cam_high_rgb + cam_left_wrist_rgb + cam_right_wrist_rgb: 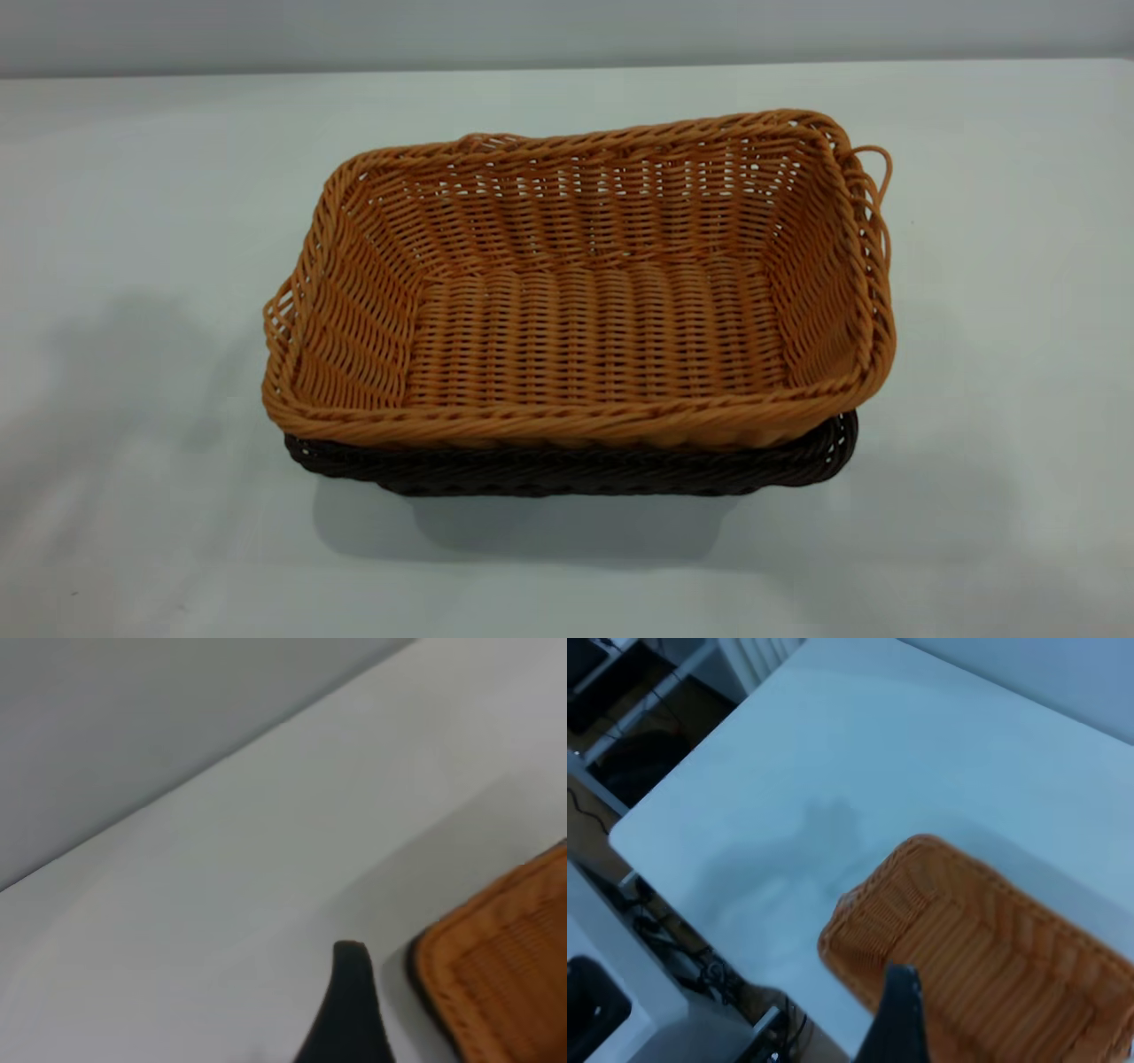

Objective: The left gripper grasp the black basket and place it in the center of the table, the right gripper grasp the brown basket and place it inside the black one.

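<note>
Black basket [576, 470] rim peeks beneath nested brown basket [585, 292]; table [133, 221] surrounds; gripper states unclear.

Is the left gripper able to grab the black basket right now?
Probably not easily: the brown basket sits nested inside the black basket, covering its rim, so only a thin dark edge shows beside the left gripper's fingertip.

The brown basket [602, 328], nested in the black basket [576, 470], is the only obstacle on the table [133, 177]. Bare tabletop surrounds the stack on every visible side. The upper basket's interior is unobstructed from above.
</note>
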